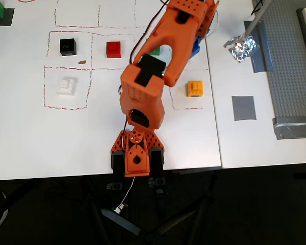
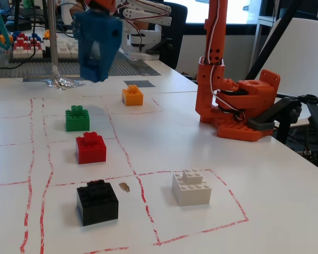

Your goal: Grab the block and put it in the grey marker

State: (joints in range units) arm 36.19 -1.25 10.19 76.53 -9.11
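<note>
Five bricks in the grid: black (image 2: 97,201), red (image 2: 90,147), green (image 2: 77,118), white (image 2: 191,187), orange (image 2: 132,96).
Grid: red hand-drawn lines mark out cells; each of these bricks sits in its own cell.
Row order, overhead: black (image 1: 68,46), red (image 1: 113,49), then green (image 1: 154,51), which is mostly hidden under the arm; white (image 1: 66,85) is below black, and orange (image 1: 195,88) is lower right of the arm.
Claw: blue (image 2: 98,74), blurred in the fixed view. It hangs off the counter, above and behind green. In the overhead view only a blue bit (image 1: 195,48) shows past the arm's right edge.
Claw state: cannot tell; the jaws blur into one blue mass.
Block: no blue brick stands on the counter in either view. Cannot tell whether one sits inside the blue claw, which is the same colour.
Marker: flat grey square (image 1: 244,107) on the right-hand counter section, nothing on it, well apart from the claw. In the fixed view (image 2: 139,83) it lies just behind orange.
Foil: crumpled silver (image 1: 240,47), above the marker in the overhead view; far left of the marker in the fixed view (image 2: 63,82).
Baseplate: studded grey (image 1: 290,66), right of the marker.
Arm base: orange (image 1: 136,155) at the counter's near edge overhead; at right in the fixed view (image 2: 238,111).
Speck: small brown bit (image 2: 124,187) beside black.
</note>
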